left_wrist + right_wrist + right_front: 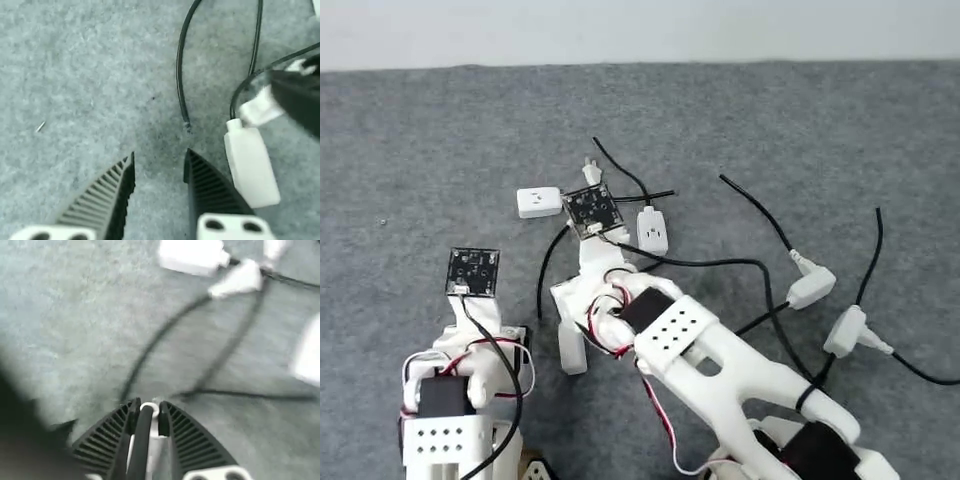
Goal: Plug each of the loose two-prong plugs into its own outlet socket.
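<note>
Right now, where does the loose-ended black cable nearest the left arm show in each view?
High view: black cable curves between the left arm and the right arm.
Left wrist view: the cable ends just ahead of the open fingers.
Right wrist view: cannot tell which cable.
Landmark, high and left wrist: white block beside the loose end.

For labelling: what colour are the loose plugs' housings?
White; the plugs show best in the high view.

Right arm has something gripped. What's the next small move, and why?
Probably swing the right gripper toward the white outlet, whose two slots face up, unfilled. The jaws are shut on a white plug with its black cord, and that outlet lies close by on the carpet. The left gripper is open, holding nothing.
</note>
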You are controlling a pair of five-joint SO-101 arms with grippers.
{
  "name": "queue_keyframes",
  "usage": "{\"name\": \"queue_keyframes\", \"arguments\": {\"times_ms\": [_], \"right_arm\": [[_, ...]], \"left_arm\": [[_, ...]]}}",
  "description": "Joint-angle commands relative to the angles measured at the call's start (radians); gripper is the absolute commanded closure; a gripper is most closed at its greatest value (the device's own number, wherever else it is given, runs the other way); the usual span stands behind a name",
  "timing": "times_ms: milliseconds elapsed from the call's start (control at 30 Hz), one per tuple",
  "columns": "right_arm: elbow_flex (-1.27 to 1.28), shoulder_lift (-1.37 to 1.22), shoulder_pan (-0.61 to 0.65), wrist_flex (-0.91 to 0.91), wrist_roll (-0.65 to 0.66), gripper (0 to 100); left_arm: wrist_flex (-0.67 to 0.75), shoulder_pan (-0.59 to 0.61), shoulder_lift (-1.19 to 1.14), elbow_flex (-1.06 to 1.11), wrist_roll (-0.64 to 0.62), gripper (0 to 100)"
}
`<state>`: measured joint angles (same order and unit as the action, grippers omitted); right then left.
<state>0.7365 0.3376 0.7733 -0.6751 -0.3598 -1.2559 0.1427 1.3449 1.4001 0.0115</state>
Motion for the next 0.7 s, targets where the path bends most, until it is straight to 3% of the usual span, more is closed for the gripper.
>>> {"name": "queue_keyframes", "arguments": {"times_ms": [0, 133, 267, 500, 667], "right_arm": [[-0.038, 0.163, -0.145, -0.099, 0.038, 99.1], [-0.002, 0.378, -0.321, -0.197, 0.072, 99.1], [0.094, 0.533, -0.414, -0.176, 0.095, 99.1], [0.118, 0.547, -0.409, -0.157, 0.095, 99.1], [0.117, 0.521, -0.394, -0.156, 0.095, 99.1]], "left_arm": [[0.005, -0.103, 0.0, -0.082, -0.012, 85], [0.008, -0.328, 0.0, -0.102, -0.029, 85], [0.06, -0.505, -0.009, -0.07, -0.198, 85], [0.167, -0.509, -0.164, -0.031, -0.284, 88], [0.203, -0.42, -0.29, -0.031, -0.287, 88]]}}
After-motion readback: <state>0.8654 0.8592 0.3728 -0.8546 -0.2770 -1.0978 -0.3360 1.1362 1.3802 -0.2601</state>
